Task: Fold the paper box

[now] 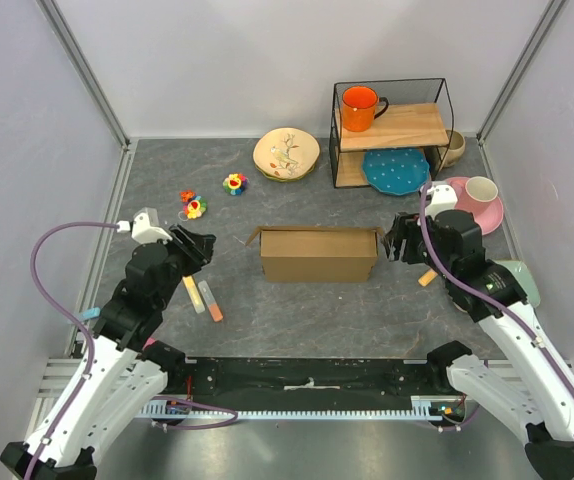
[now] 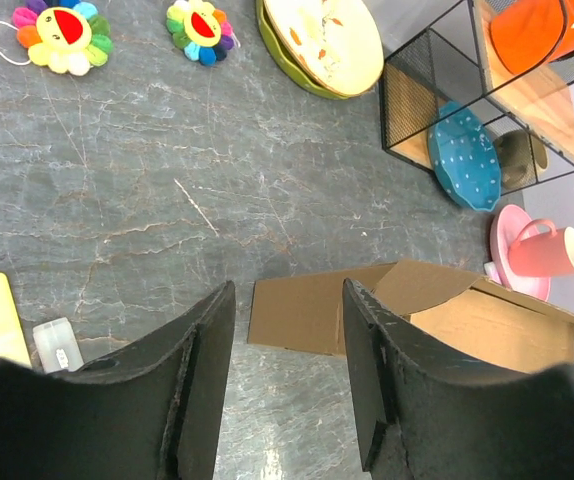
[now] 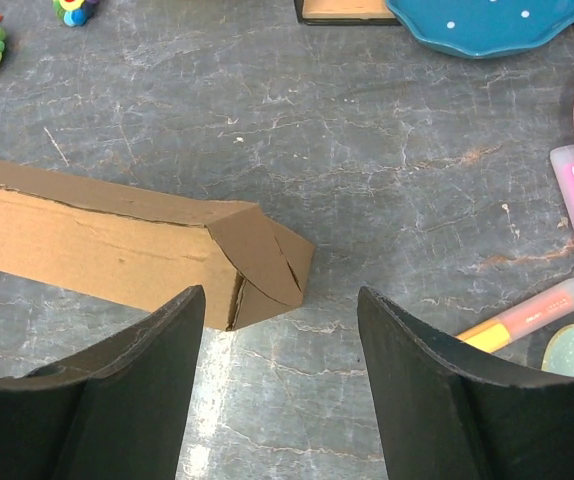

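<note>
The paper box (image 1: 318,254) is plain brown cardboard, standing as a long open-topped box mid-table. Its left end flap sticks out loose, seen in the left wrist view (image 2: 307,315). Its right end flaps stick out loose, seen in the right wrist view (image 3: 257,265). My left gripper (image 1: 199,247) is open and empty, a short way left of the box; its jaws frame the left flap (image 2: 287,300). My right gripper (image 1: 399,240) is open and empty, just off the box's right end, not touching it (image 3: 279,305).
A wire shelf (image 1: 392,130) with an orange mug and a blue plate stands at the back. A cream plate (image 1: 286,153), flower toys (image 1: 195,207), a pink plate with a cup (image 1: 477,200) and markers (image 1: 202,298) (image 3: 527,315) lie around.
</note>
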You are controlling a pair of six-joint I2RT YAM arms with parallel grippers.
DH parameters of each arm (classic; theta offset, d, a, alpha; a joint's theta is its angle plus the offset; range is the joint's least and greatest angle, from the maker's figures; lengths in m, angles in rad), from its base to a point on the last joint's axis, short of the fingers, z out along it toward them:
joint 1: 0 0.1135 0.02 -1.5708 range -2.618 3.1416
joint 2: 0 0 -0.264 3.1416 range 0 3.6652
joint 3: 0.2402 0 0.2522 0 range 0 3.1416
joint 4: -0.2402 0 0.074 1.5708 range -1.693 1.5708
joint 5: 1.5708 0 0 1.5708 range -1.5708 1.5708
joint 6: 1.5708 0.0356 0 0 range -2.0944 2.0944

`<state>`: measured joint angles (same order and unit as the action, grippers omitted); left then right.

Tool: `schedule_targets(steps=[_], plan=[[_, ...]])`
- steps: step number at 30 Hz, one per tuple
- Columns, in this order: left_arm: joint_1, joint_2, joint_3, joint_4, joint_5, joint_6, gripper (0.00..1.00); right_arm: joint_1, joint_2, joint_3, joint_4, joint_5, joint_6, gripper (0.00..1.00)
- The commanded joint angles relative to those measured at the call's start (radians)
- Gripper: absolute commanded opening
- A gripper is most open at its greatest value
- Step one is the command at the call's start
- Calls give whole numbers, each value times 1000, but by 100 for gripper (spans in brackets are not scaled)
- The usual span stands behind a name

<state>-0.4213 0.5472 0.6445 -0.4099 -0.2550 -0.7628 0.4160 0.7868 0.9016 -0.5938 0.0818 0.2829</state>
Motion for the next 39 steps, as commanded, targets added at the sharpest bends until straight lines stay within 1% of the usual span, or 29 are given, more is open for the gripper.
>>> schedule_targets(steps=[1, 7, 13, 15, 19, 20, 25, 26, 32, 39], plan=[[-1, 25, 50, 29, 14, 51, 54, 10, 3, 19, 22, -10, -44, 70], [-1, 54, 61, 78, 51, 60, 54, 23, 52, 7, 37, -7, -44, 68], [-1, 86, 73, 118, 126, 112, 55, 26, 114, 17, 61, 32, -11, 63], [-1, 91, 69, 144, 166, 138, 56, 27, 123, 13, 81, 29, -5, 59], [-1, 92, 49, 174, 201, 161, 56, 37, 132, 3, 100, 24, 1, 54], [-1, 92, 49, 180, 209, 166, 56, 38, 134, 2, 101, 21, 1, 50], [-1, 92, 26, 215, 241, 180, 56, 47, 138, -13, 118, 18, 7, 42], [-1, 95, 24, 218, 250, 184, 56, 50, 143, -15, 120, 16, 9, 38], [-1, 108, 24, 224, 322, 226, 57, 60, 137, -27, 127, 18, 12, 34], [-1, 137, 40, 206, 378, 272, 62, 63, 131, -33, 127, 19, 6, 35]])
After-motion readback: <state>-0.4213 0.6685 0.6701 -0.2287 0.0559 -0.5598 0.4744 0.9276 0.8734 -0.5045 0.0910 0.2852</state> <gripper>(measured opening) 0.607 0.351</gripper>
